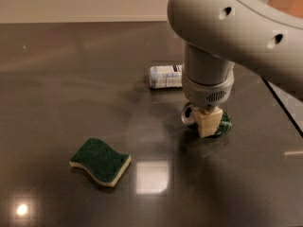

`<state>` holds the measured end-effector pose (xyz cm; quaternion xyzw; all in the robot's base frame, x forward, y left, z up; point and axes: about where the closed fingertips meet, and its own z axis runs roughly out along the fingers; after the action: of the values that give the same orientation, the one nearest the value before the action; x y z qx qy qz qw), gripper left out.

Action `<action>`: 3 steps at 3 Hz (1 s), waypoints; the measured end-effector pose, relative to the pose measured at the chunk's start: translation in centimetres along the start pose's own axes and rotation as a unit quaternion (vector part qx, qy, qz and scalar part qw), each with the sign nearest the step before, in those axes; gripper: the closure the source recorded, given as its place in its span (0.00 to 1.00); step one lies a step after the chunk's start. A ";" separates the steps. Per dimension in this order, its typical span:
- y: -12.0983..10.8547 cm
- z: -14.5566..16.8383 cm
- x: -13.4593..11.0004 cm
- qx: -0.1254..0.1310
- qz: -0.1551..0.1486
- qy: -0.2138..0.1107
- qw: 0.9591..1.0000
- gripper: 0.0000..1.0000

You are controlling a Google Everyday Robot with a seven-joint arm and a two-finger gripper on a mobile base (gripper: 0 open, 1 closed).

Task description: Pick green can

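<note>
Green can (pixel 224 123) lies on its side on the table (pixel 71 79), just in front of the bottle (pixel 165 76). The gripper (pixel 208 122) is down over it; whether the jaws pinch it I cannot tell

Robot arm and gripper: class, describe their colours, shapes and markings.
The arm is a smooth, rounded pale grey shell with two dark oval holes; its cylindrical wrist bears a small slotted grille. The gripper, low at the green can, shows a cream, blocky part.
</note>
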<state>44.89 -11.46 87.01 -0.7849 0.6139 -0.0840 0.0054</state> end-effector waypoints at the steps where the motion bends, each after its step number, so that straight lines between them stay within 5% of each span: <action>1: -0.1 0.4 -0.5 -0.002 -0.009 0.008 1.000 0.12; 2: 0.0 0.4 -0.9 -0.006 -0.003 -0.004 1.000 0.00; 3: 0.8 0.4 -1.6 -0.013 0.018 -0.055 0.998 0.00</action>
<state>43.83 -10.19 86.35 -0.7771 0.6278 -0.0326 0.0308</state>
